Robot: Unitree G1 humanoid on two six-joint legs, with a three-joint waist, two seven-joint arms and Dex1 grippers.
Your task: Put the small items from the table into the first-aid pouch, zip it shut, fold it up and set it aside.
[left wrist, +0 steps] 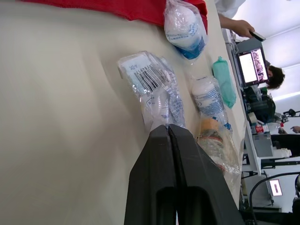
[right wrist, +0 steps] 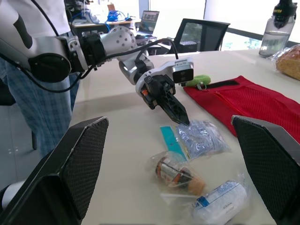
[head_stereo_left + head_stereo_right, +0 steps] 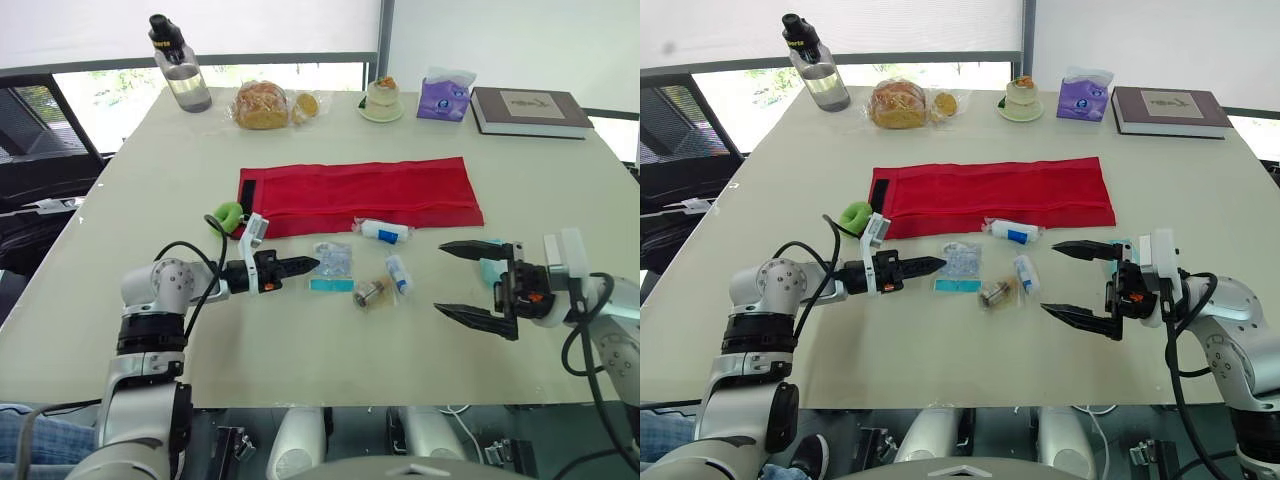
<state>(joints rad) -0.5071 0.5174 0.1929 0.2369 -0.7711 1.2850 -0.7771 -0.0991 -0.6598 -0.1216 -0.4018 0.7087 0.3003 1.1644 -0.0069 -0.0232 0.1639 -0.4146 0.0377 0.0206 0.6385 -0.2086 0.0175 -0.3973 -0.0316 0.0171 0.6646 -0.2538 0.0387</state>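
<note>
The red first-aid pouch [image 3: 360, 195] lies flat and unfolded mid-table, a green tag [image 3: 228, 214] at its left end. In front of it lie a clear packet [image 3: 333, 258], a blue strip [image 3: 330, 285], a bagged brown roll [image 3: 370, 292], a white bandage roll [image 3: 398, 272], a white-and-blue roll [image 3: 385, 231] and a teal item [image 3: 490, 268]. My left gripper [image 3: 312, 264] is shut, its tips touching the clear packet's [image 1: 150, 82] edge. Right of the items, my right gripper [image 3: 440, 277] is wide open and holds nothing, with the teal item just behind it.
Along the far edge stand a water bottle [image 3: 178, 62], bagged bread [image 3: 262, 104], a cup on a saucer [image 3: 383, 98], a purple tissue pack [image 3: 444, 97] and a book [image 3: 528, 110]. A person [image 2: 42, 103] stands beside the table.
</note>
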